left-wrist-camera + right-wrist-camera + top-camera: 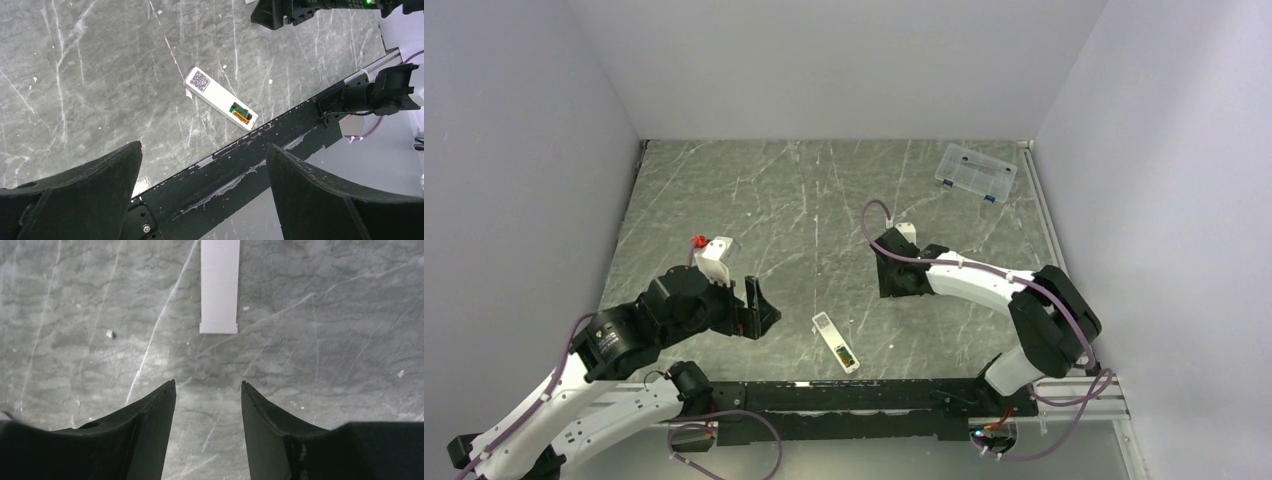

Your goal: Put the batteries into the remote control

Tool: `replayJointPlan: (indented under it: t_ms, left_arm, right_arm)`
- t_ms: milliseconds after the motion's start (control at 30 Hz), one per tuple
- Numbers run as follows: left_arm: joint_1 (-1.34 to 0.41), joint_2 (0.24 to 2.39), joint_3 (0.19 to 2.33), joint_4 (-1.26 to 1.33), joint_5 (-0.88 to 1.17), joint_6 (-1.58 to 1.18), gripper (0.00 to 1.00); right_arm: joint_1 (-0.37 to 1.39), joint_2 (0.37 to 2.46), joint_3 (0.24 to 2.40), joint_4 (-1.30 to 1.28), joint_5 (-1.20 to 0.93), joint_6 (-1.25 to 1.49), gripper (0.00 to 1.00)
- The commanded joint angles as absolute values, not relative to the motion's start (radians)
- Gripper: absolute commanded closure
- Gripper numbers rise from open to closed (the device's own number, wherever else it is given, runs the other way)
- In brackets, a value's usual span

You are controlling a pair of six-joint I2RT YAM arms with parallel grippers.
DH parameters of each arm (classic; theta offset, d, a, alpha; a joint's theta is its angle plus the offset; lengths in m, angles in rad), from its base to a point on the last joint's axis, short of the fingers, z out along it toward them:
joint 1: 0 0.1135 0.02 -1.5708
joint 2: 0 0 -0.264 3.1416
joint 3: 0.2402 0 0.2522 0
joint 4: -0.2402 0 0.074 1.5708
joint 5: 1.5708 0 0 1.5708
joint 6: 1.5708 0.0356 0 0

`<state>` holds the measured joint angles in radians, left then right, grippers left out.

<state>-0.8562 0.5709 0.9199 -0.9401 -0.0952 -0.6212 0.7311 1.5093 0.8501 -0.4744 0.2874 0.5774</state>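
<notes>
The remote control [832, 338] [216, 95] lies back-up on the table near the front edge, between the two arms. The batteries sit side by side in its recess, the dark green one [236, 108] next to the gold one [243, 116]. They show as a small dark patch at the remote's near end [848, 357]. My left gripper [759, 305] [203, 146] hangs wide open left of the remote, holding nothing. My right gripper [894, 275] [208, 382] is open over bare table, right of and beyond the remote. A flat white cover piece [219, 285] lies just ahead of its tips.
A clear compartment box [975, 172] stands at the back right corner. The black base rail [854, 395] [260, 160] runs along the table's near edge, close to the remote. White walls enclose the table on three sides.
</notes>
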Motion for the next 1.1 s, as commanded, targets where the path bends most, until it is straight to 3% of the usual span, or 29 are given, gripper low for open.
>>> replayJointPlan:
  t_ms: [0, 1067]
  left_arm:
    - [-0.858, 0.558, 0.920, -0.907, -0.098, -0.620, 0.01]
    - [-0.858, 0.574, 0.923, -0.911, -0.109, -0.617, 0.00]
  right_arm:
    - [0.708, 1.551, 0.910, -0.436, 0.341, 0.634, 0.47]
    - [0.623, 1.673, 0.936, -0.341, 0.233, 0.572, 0.57]
